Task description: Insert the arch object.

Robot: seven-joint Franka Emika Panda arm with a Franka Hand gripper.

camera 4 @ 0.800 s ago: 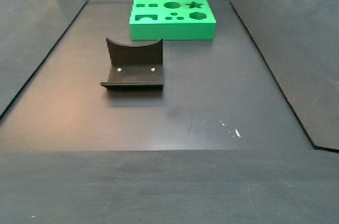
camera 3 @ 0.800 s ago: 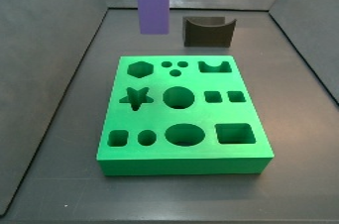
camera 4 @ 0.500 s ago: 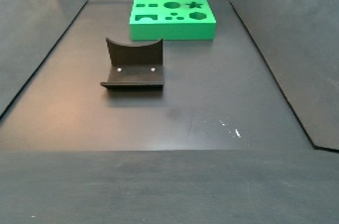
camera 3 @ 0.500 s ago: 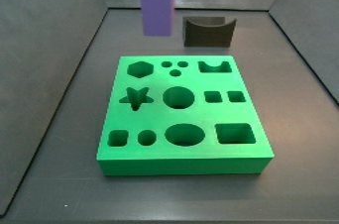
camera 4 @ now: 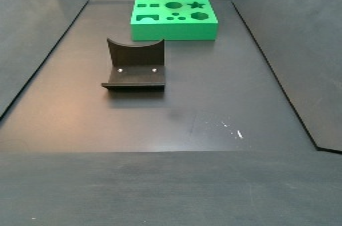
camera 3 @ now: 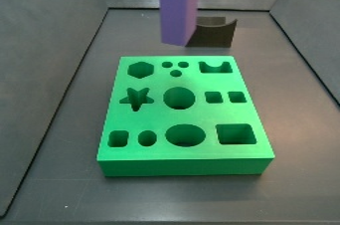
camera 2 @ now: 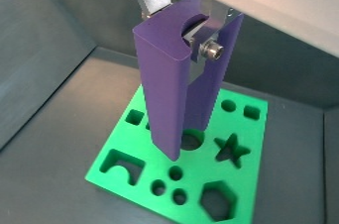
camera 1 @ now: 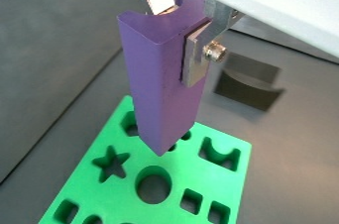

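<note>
Gripper [camera 1: 185, 30] fingers clamped on purple column [camera 1: 162, 79] above green board [camera 3: 184, 115], fixture [camera 4: 134, 65] well apart

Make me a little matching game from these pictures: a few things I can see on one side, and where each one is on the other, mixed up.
Things:
1. purple column
2. green board
3. fixture
4. gripper

Places:
A. flat on the dark floor, holes facing up
B. standing on the floor, apart from the board
C. clamped between the fingers, hanging above the board
D. up high, over the board

Pairs: 1-C, 2-A, 3-B, 4-D

Even, soft light; sharp frames
</note>
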